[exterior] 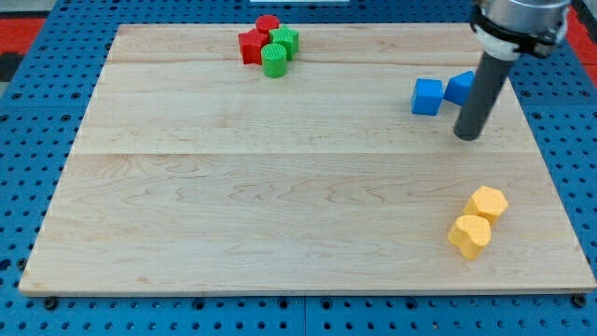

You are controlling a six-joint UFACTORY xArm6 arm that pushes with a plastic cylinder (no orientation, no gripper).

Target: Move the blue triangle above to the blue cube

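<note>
Two blue pieces touch: small blue plastic triangle (460, 87) right of blue plastic cube (427, 96). My tip (468, 136), bare rod holding nothing, sits below triangle; you circle right, nudge up-left.

Table (280, 205): blue cube (427, 97) touched blue triangle (460, 88); my tip (467, 135) stood just below the triangle; two yellow blocks (478, 220) lay near the view's bottom right.

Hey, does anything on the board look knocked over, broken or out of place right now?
Nothing stands out. The blocks sit flat in tidy groups: red and green ones at the view's top, the blue cube and blue triangle at the right, two yellow blocks lower right. My tip rests just below the triangle.
</note>
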